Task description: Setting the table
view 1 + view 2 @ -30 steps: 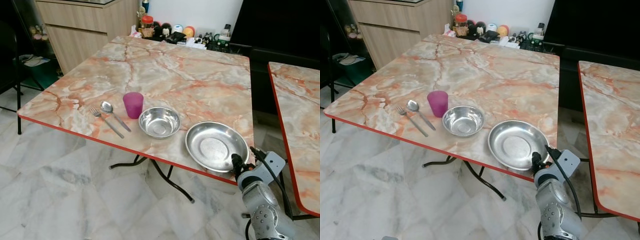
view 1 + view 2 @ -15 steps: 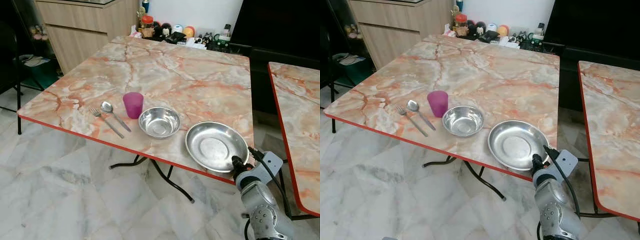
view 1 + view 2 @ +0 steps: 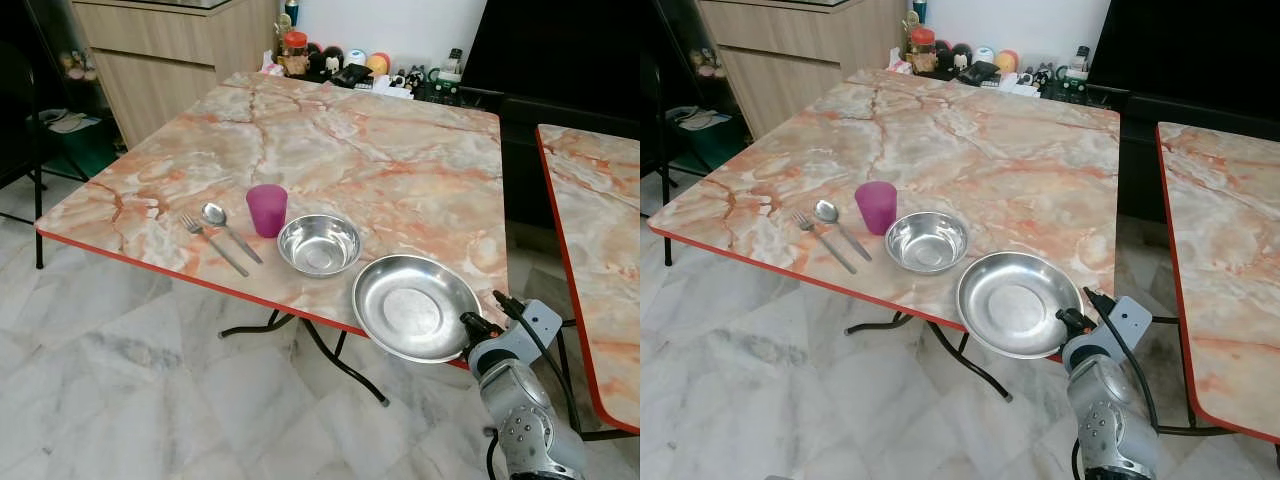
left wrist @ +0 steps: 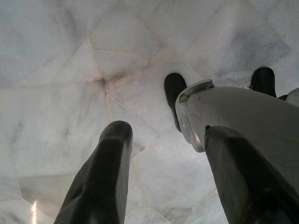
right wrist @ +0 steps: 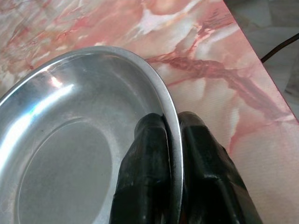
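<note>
A wide steel plate (image 3: 415,306) hangs partly over the near red edge of the marble table (image 3: 350,150). My right gripper (image 3: 473,326) is shut on the plate's right rim; in the right wrist view the rim (image 5: 170,126) runs between the two black fingers (image 5: 145,163). Left of the plate stands a smaller steel bowl (image 3: 318,244), then a purple cup (image 3: 266,209), then a spoon (image 3: 228,229) and a fork (image 3: 212,244) lying side by side. My left gripper (image 4: 168,154) hangs open over the pale floor beside the robot's leg.
A second marble table (image 3: 595,240) stands close on the right with a narrow gap between. Jars and small clutter (image 3: 345,65) line the far table edge. A wooden cabinet (image 3: 170,50) is at the back left. Tiled floor (image 3: 130,380) lies in front.
The plate has slid left and toward the near edge with my right gripper holding its rim; it now overhangs the table edge. Bowl, cup and cutlery have stayed put.
</note>
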You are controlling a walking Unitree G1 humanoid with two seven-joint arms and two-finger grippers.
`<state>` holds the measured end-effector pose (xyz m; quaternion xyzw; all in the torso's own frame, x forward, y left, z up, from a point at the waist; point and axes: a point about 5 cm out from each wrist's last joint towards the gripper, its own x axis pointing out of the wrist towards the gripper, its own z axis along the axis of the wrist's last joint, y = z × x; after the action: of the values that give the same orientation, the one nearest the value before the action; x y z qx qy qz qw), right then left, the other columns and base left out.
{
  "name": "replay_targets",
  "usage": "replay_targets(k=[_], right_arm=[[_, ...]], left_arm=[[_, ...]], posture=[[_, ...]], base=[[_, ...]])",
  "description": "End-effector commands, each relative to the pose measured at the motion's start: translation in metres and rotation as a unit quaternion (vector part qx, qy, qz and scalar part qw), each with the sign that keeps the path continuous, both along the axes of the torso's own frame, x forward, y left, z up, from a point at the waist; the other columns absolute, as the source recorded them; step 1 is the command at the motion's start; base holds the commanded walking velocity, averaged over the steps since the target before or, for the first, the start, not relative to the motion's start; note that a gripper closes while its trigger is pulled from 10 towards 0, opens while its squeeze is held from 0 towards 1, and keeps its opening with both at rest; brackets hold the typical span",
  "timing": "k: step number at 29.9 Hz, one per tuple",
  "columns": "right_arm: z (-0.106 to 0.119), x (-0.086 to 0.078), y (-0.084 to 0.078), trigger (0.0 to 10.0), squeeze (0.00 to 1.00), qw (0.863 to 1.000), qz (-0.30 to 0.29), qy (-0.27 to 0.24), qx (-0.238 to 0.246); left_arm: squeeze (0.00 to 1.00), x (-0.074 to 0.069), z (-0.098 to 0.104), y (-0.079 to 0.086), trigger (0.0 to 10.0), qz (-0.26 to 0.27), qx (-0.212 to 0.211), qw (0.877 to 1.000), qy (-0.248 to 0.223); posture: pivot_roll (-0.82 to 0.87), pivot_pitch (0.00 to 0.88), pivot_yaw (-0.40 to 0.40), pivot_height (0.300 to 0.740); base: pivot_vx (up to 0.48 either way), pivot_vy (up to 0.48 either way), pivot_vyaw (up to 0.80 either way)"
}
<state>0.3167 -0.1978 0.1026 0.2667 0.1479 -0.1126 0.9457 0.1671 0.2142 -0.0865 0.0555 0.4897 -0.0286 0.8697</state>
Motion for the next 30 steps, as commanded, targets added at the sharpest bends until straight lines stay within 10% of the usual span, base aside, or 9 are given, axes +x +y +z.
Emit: replay_targets(k=[1,11,21,28,29,30], right_arm=[[-0.011,-0.005,-0.001,0.0,0.0,1.0,-0.007,0.027,-0.004],[-0.001,-0.009,-0.018,0.0,0.0,0.995,-0.079,-0.05,0.026],[0.014,-0.043,-0.055,0.0,0.0,0.947,-0.25,-0.172,0.107],[0.032,-0.038,-0.051,0.2,0.0,0.938,-0.252,-0.21,0.112],[0.034,-0.037,-0.051,10.0,0.0,0.938,-0.253,-0.212,0.11],[0.038,-0.035,-0.051,10.0,0.0,0.938,-0.247,-0.221,0.103]], left_arm=[[0.0,-0.009,-0.004,0.0,10.0,-0.009,0.006,1.0,0.018],[0.0,-0.009,-0.004,-0.001,10.0,-0.014,0.007,1.0,0.018],[0.0,-0.009,-0.004,0.0,10.0,-0.025,0.017,0.999,0.014],[0.0,-0.01,-0.004,0.002,10.0,-0.023,0.022,0.999,0.009],[0.0,-0.01,-0.004,0.002,10.0,-0.023,0.022,0.999,0.009],[0.0,-0.01,-0.004,0.002,10.0,-0.025,0.023,0.999,0.009]], posture=[[0.0,0.146,-0.027,0.74],[0.0,0.149,-0.024,0.74],[-0.02,0.163,-0.021,0.74],[-0.01,0.165,-0.022,0.74],[-0.01,0.165,-0.023,0.74],[-0.01,0.163,-0.025,0.74]], base=[[0.0,0.0,0.0],[0.0,0.0,0.0],[0.0,0.0,0.0],[0.0,0.0,0.0],[0.0,0.0,0.0],[0.0,0.0,0.0]])
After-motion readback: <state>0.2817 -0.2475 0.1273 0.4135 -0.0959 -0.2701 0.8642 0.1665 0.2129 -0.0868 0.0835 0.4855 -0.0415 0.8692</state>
